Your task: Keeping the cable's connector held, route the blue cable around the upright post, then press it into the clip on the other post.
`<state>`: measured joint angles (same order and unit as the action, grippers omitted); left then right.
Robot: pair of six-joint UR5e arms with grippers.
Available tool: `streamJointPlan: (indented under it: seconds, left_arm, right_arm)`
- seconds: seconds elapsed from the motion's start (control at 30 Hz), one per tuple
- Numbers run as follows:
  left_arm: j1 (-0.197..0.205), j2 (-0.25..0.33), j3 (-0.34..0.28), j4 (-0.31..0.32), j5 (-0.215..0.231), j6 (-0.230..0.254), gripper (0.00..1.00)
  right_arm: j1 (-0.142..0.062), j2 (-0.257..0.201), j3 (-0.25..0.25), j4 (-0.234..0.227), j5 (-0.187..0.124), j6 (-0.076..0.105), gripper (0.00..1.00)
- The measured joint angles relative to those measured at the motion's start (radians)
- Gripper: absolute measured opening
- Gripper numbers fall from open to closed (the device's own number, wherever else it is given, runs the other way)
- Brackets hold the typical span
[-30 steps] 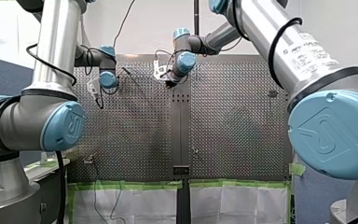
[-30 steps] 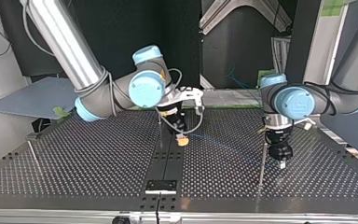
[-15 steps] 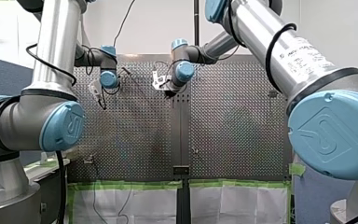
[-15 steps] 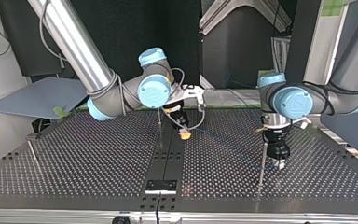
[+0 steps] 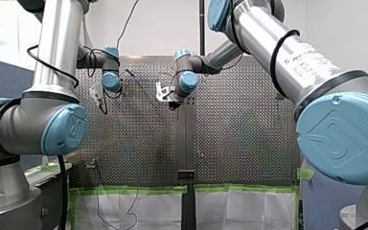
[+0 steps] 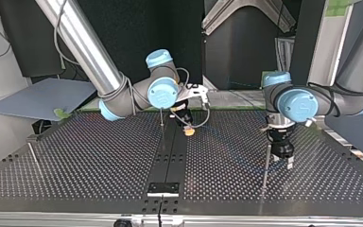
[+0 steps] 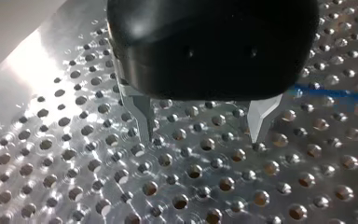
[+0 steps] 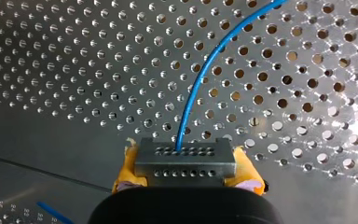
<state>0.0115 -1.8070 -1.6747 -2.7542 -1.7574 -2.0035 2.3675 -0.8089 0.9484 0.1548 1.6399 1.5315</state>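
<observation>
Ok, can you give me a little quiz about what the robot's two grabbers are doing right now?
1. True or false: my left gripper has something between its fingers.
2. What colour is the cable coming out of the connector? A red, B blue, C green.
3. Fill the gap: my right gripper has pads coloured ____.
Key: 1 false; 2 B; 3 yellow.
</observation>
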Motion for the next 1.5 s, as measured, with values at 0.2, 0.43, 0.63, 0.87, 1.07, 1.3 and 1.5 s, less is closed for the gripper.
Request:
streamJointPlan:
  seconds: [0.2, 0.43, 0.63, 0.87, 1.07, 1.3, 1.5]
  left_arm:
    - [0.001, 0.000, 0.000, -0.006, -0.001, -0.006, 1.00]
    - [-0.008, -0.016, 0.000, 0.001, 0.028, -0.020, 1.00]
    - [-0.013, -0.033, 0.000, 0.003, 0.038, -0.025, 1.00]
    - [-0.015, -0.034, 0.000, 0.005, 0.033, -0.026, 1.00]
    - [-0.015, -0.035, 0.000, 0.006, 0.033, -0.026, 1.00]
    - [-0.015, -0.035, 0.000, 0.007, 0.032, -0.026, 1.00]
    - [-0.015, -0.035, 0.000, 0.008, 0.033, -0.027, 1.00]
  right_arm:
    - [0.001, 0.006, 0.014, -0.005, 0.007, 0.000, 0.00]
    - [0.007, 0.045, 0.025, -0.009, 0.021, -0.016, 0.00]
    - [0.009, 0.068, 0.041, -0.028, 0.056, -0.029, 0.00]
    - [0.003, 0.104, 0.066, -0.069, 0.072, -0.031, 0.00]
    - [0.007, 0.153, 0.070, -0.118, 0.100, -0.031, 0.00]
    - [0.011, 0.220, 0.070, -0.180, 0.122, -0.031, 0.00]
    - [0.012, 0.282, 0.071, -0.212, 0.138, -0.031, 0.00]
